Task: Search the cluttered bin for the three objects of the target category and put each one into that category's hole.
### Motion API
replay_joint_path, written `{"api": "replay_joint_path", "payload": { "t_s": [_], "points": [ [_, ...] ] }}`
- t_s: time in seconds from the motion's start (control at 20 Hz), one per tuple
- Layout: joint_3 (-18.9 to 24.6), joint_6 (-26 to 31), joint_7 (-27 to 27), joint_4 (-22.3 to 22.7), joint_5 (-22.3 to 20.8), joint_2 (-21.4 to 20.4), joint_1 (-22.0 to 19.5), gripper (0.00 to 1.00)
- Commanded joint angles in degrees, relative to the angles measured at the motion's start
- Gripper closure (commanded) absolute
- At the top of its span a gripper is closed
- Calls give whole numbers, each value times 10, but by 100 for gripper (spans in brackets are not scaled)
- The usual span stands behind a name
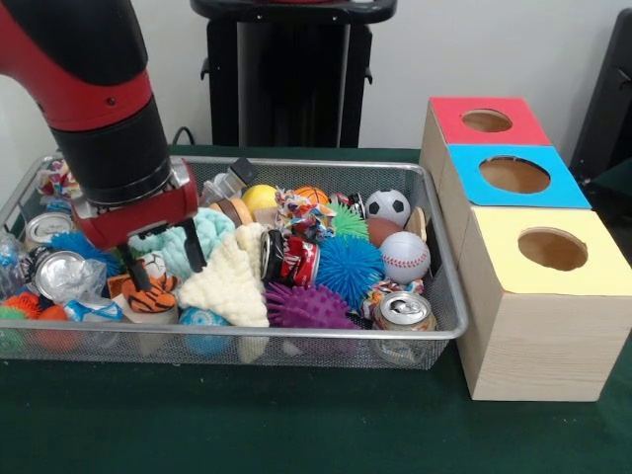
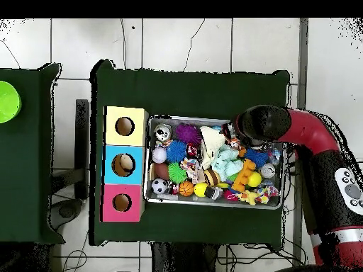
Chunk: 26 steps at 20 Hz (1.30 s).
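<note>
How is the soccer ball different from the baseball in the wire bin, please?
The soccer ball is white with black patches; the baseball is white with red stitching. The soccer ball lies by the bin's far rim, while the baseball lies nearer the camera, beside the blue spiky ball. The baseball looks slightly larger. Both are round and lie at the bin's end next to the boxes.

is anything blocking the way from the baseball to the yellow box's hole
Nothing visible covers the baseball, which lies on top of the clutter. Between it and the hole stand the bin's mesh wall and the yellow box, so it must be lifted over.
</note>
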Motion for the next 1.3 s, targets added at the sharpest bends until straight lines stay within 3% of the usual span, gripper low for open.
{"api": "replay_joint_path", "payload": {
  "t_s": [0.05, 0.8, 1.3],
  "points": [
    [31, -39, -100, 35, -13, 32, -4, 0],
    [26, -38, -88, 29, -18, 40, -3, 0],
    [-14, 22, -112, 4, -72, -4, 24, 0]
  ]
}}
